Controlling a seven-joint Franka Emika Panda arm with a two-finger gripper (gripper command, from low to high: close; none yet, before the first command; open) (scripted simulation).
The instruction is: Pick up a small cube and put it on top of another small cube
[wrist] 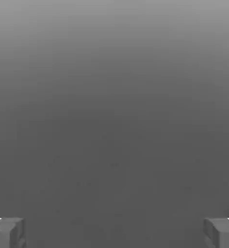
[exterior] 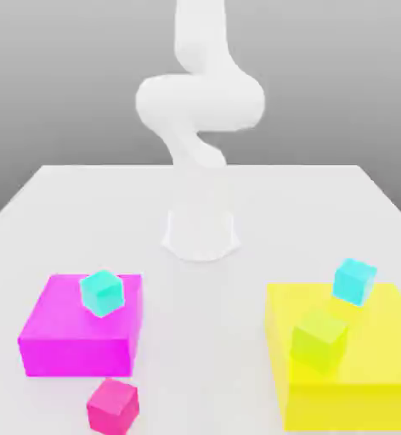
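Between wide-open fingers (wrist: 15,232) in the hand view, plain grey.

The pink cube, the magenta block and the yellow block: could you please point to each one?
pink cube (exterior: 112,407): exterior view, middle of its visible faces
magenta block (exterior: 76,358): exterior view, front side
yellow block (exterior: 357,405): exterior view, front side

A pale table (exterior: 200,340) carries a magenta block (exterior: 81,327) toward the exterior view's left and a larger yellow block (exterior: 352,365) toward its right. A pink cube (exterior: 113,407) sits tilted in view, near the magenta block's front, apart from it. The arm's white base (exterior: 200,236) stands on the table between and behind the blocks.
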